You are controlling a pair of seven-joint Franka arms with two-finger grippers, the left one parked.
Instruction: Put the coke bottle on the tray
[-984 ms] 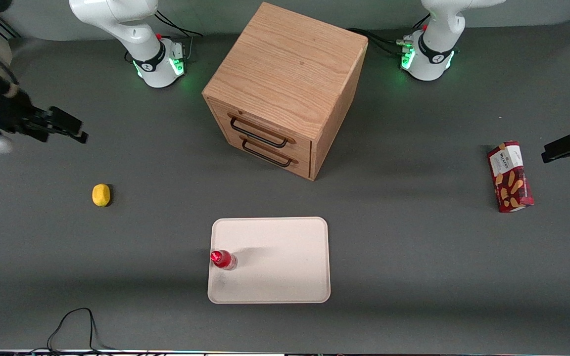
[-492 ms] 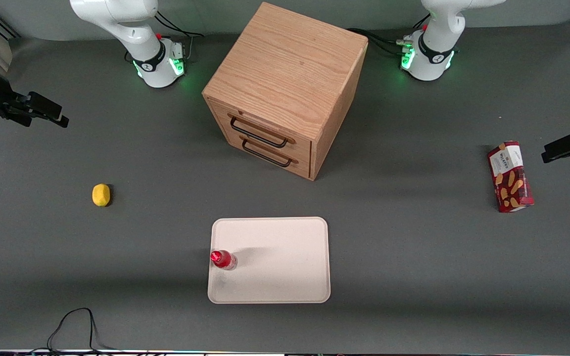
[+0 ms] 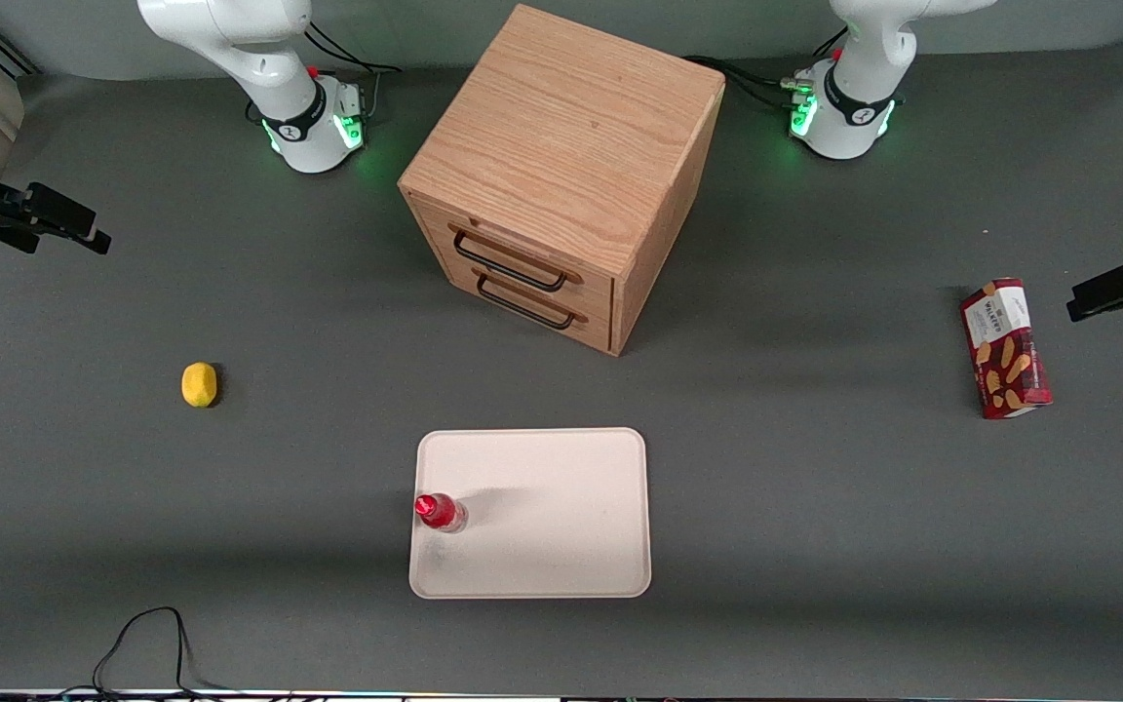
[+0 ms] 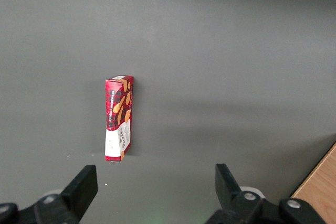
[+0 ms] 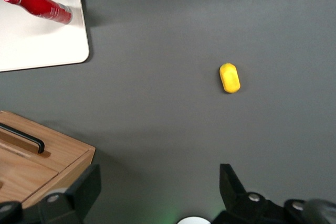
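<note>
The small slim red coke bottle [image 3: 440, 512] with its red cap stands upright on the large flat cream-pink tray [image 3: 561, 526], in the lower middle of the front view. It sits just inside the tray's rim, at the end toward the working arm, with most of the pale surface bare beside it. From the working arm's wrist camera the same bottle [image 5: 37, 4] shows resting on the tray near the middle of one edge, nothing touching it.

The gripper [image 3: 59, 224] hangs at the upper left edge of the front view, well apart from the tray and high over the dark grey table [image 3: 815, 507]. Its two black fingers are spread wide with nothing between them, which the wrist view shows plainly: only grey tabletop lies in the gap.

To my eye the job looks finished: the bottle is on the tray, standing freely, and the arm is clear of it. Nothing seems left except perhaps parking the arm.

Elsewhere, a small yellow lemon [image 3: 199, 384] lies alone on the table toward the working arm's end. A light oak drawer cabinet [image 3: 561, 166] with two black handles stands farther from the front camera than the tray. A red snack box [image 3: 1004, 348] lies toward the parked arm's end.
</note>
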